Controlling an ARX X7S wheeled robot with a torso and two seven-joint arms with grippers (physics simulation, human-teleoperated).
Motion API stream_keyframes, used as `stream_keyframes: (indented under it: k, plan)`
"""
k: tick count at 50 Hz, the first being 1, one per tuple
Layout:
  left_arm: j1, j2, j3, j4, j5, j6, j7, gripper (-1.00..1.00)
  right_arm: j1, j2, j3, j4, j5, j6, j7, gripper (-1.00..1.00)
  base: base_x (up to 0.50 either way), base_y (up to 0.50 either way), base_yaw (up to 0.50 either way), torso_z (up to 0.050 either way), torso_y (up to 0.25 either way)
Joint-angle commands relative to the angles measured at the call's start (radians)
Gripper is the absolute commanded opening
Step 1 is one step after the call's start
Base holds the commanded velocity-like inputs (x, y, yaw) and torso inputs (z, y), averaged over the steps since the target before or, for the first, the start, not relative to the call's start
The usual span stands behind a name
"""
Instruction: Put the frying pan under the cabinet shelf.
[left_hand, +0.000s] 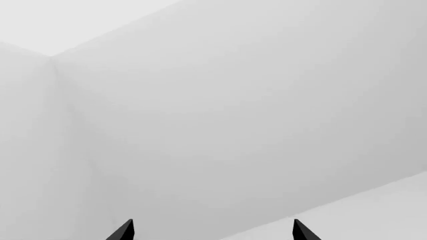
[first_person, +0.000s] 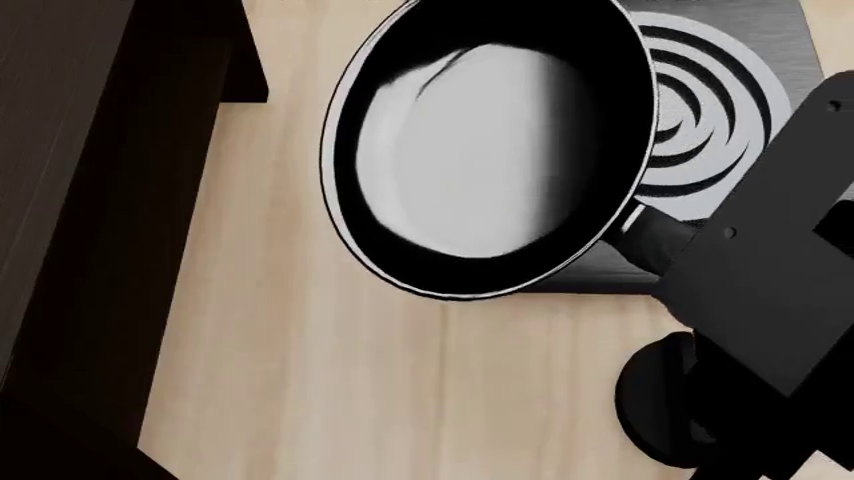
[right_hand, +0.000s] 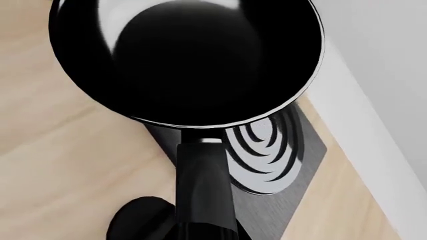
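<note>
My right pincer (first_person: 654, 245) clamped on the handle of the round black frying pan (first_person: 487, 150), pan held above the black ringed burner plate (first_person: 714, 100) and pale wooden bench (first_person: 400, 390), large dark brown cabinet shelf (first_person: 94, 200) left of it, my left pincer (left_hand: 213, 231) spread apart, holding nothing, facing a white wall (left_hand: 233, 110)

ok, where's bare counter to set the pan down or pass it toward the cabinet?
Bare wood runs between the cabinet shelf and the burner plate, beneath and in front of the frying pan. The burner side is crowded: plate, pan handle and right gripper.
</note>
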Motion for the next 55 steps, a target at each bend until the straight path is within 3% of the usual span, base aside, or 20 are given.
stream_keyframes:
  k: [1, 14, 55]
  plan:
    - [0.001, -0.003, 0.002, -0.001, -0.011, 0.003, -0.010, 1.00, -0.011, -0.014, 0.049, -0.021, -0.020, 0.000, 0.000, -1.00, 0.00, 0.00, 0.00, 0.000, 0.000]
    - [-0.003, -0.004, 0.011, -0.003, -0.022, 0.007, -0.014, 1.00, -0.066, -0.049, 0.037, -0.013, -0.042, 0.000, 0.000, -1.00, 0.00, 0.00, 0.00, 0.000, 0.002]
    - [0.008, -0.035, 0.002, 0.019, -0.080, 0.001, -0.054, 1.00, -0.024, -0.172, -0.112, 0.092, -0.074, 0.000, 0.000, -1.00, 0.00, 0.00, 0.00, 0.000, 0.001]
